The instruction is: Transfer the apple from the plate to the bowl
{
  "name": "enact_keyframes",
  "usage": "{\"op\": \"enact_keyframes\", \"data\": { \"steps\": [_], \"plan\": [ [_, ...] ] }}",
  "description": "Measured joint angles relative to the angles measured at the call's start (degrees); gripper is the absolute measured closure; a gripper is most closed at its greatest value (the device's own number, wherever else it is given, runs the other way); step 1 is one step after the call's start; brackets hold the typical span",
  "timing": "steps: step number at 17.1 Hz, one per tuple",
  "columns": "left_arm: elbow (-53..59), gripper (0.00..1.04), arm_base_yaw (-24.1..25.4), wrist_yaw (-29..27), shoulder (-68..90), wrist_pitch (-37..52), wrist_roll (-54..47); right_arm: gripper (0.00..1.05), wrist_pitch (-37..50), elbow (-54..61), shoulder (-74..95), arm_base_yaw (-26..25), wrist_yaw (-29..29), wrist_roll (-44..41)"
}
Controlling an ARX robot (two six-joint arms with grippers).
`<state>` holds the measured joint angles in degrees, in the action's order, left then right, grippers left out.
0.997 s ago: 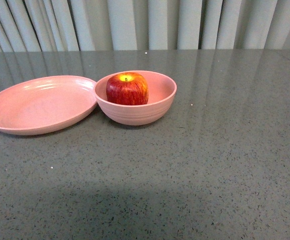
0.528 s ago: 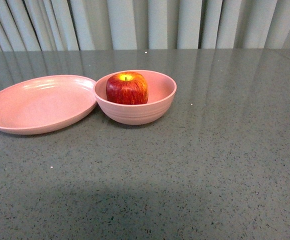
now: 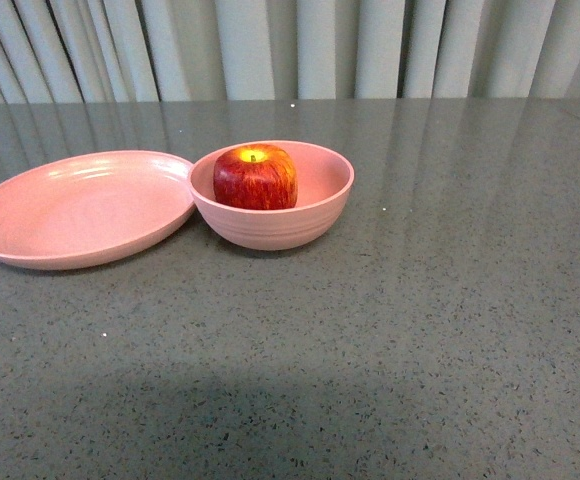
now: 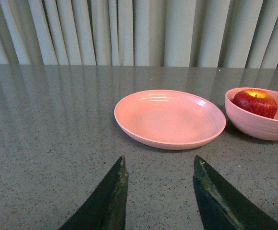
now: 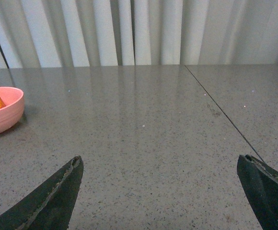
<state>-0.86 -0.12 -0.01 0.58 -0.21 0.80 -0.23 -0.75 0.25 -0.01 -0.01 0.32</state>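
From the front view I see the apple sitting inside the bowl, toward the left part of it. It stands upright: the yellow stem hollow points up, so its stem axis is vertical; the fruit is round, with no clear long axis. The bowl stands on the grey speckled table, and the plate lies just to the left of it. Their rims are touching or almost touching; I cannot tell which. The plate holds nothing.

No arm shows in the front view. In the left wrist view, the left gripper has its two dark fingers spread apart with nothing between them. It hovers over the near part of the table; the plate lies beyond the fingertips, and the apple in the bowl is farther and to the right, well apart from the fingers.

In the right wrist view, the right gripper is spread very wide, fingers grasping nothing. The bowl with a part of the apple appears at the left edge, far from these fingers. A thin dark seam runs across the table.
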Motion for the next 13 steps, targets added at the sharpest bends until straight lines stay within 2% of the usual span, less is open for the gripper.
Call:
{"op": "enact_keyframes", "data": {
  "steps": [5,13],
  "plan": [
    [0.0,0.06,0.02,0.0,0.0,0.0,-0.02,0.07,0.0,0.0,0.0,0.0,0.02,0.0],
    [0.0,0.07,0.02,0.0,0.0,0.0,-0.15,0.07,0.0,0.0,0.0,0.0,0.0,0.0]
  ]
}}
